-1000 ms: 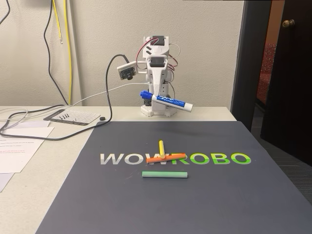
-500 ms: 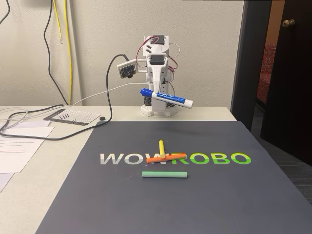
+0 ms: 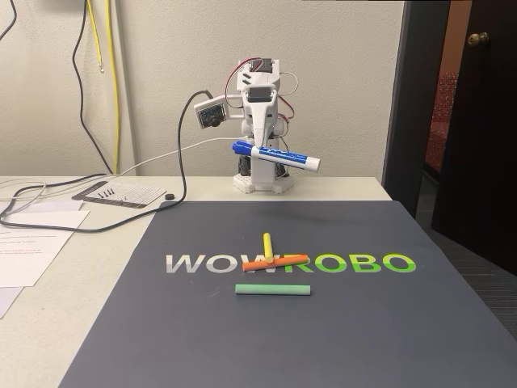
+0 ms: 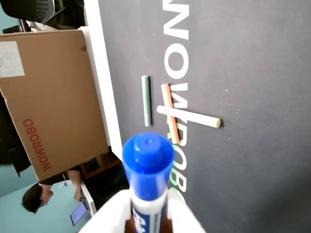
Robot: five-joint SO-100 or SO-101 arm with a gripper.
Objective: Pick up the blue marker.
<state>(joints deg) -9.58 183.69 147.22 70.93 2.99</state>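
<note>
Blue marker (image 3: 276, 157), a thick white-barrelled dry-erase pen with a dark blue cap, hangs well above the dark mat (image 3: 339, 323) lettered WOWROBO, clamped in the white end effector (image 3: 260, 153) in front of the arm's base. In the fixed view it tilts slightly, cap to the left, white end to the right. On the mat near its lettering, a thin yellow stick (image 3: 266, 245) crosses a thin orange stick (image 3: 275, 262), and a thin green stick (image 3: 273, 289) lies just in front of them, apart. Nothing stands between the marker and the mat. The mat's right edge meets the counter's edge; left of the mat lie papers (image 3: 32, 242) and black cables (image 3: 97, 206).
</note>
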